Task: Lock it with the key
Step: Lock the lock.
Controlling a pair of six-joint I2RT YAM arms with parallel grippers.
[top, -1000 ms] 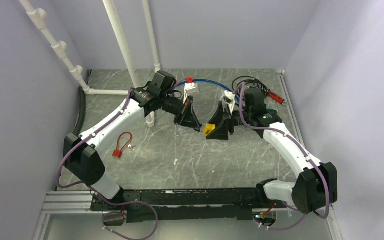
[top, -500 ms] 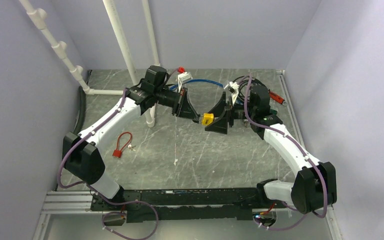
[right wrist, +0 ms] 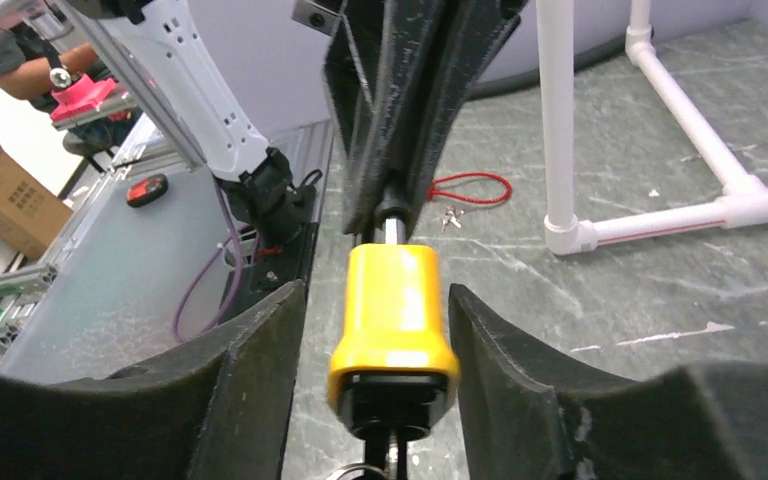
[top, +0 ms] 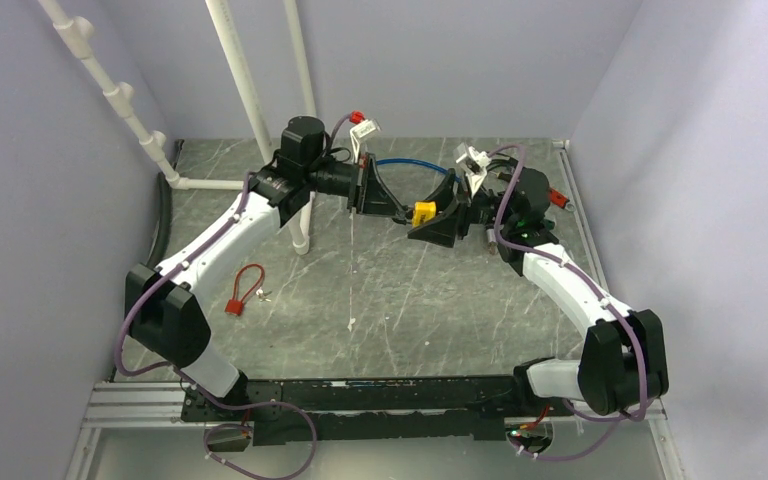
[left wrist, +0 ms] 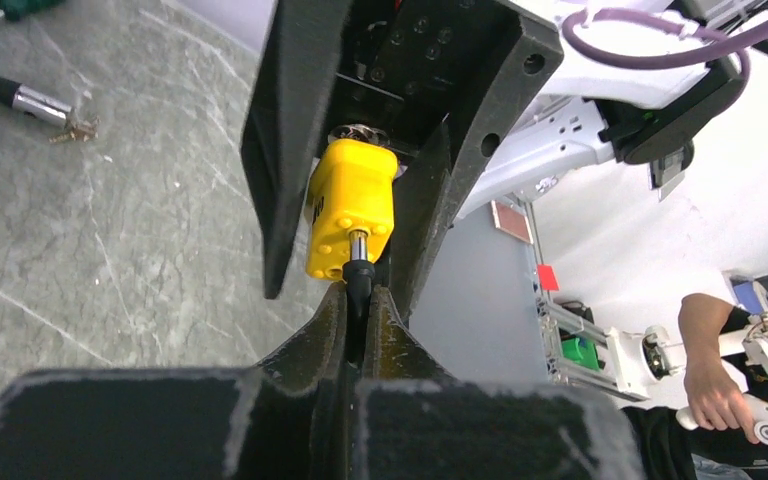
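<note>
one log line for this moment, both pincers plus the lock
left pincer: shut on key | key: shaft in padlock | right pincer: open around padlock, gap showing | locked: cannot tell

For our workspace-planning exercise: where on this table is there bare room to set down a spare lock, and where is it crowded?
Free: the middle patch of table, from the front rail up to beneath the yellow padlock. Crowded: the back, with white pipe frame and blue cable; a red cable lock lies left.
</note>
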